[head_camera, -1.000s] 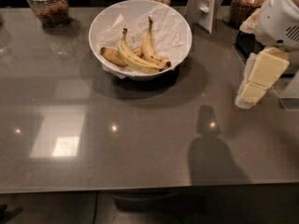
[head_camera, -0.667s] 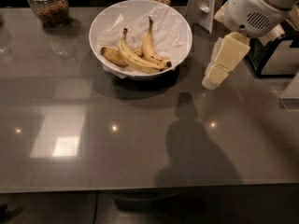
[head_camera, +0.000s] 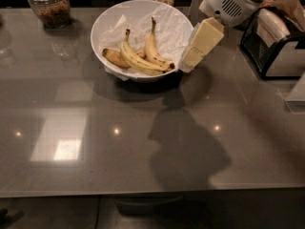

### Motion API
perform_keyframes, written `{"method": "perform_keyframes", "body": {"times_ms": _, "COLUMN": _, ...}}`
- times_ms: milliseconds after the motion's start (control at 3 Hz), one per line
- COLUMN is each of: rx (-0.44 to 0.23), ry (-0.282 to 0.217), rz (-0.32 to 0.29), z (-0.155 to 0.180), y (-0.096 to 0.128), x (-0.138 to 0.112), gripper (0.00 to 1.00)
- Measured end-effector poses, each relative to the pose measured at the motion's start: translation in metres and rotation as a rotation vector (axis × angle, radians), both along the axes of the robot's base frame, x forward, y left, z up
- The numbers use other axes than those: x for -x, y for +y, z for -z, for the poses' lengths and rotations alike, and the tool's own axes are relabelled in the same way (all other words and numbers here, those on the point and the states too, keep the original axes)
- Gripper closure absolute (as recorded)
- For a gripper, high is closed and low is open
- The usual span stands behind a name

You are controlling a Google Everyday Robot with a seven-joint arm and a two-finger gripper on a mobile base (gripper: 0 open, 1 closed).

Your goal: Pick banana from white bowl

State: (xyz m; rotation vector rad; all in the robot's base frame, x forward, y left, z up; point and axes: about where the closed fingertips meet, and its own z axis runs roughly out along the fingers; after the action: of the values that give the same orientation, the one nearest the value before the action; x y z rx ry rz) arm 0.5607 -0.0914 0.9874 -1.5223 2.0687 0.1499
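The banana (head_camera: 139, 64) lies curved on crumpled paper (head_camera: 167, 27) inside the white bowl (head_camera: 102, 24), its dark tip pointing toward the gripper (head_camera: 187, 64), which hangs just outside the bowl's right-hand rim, close to that tip without touching it, spread wide open.

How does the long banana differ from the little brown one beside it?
The long banana is yellow and speckled; the little brown one is dull brownish. The long banana curves strongly; the little brown one is short and stubby. Both lie on paper in the white bowl. The claw hangs just outside the bowl's rim.
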Motion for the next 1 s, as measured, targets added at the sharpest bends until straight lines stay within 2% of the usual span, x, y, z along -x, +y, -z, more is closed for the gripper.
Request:
{"method": "perform_keyframes", "body": {"times_ms": 333, "rx": -0.075, "ry": -0.014, "rz": 0.009, "z": 0.001, "y": 0.007, "x": -0.007, "gripper": 0.00}}
{"method": "perform_keyframes", "body": {"times_ms": 667, "rx": -0.234, "ry": -0.014, "rz": 0.004, "z": 0.007, "y": 0.034, "x": -0.024, "gripper": 0.00}}
{"method": "perform_keyframes", "body": {"times_ms": 1000, "rx": -0.374, "ry": 0.008, "rz": -0.007, "z": 0.013, "y": 0.063, "x": -0.042, "gripper": 0.00}}
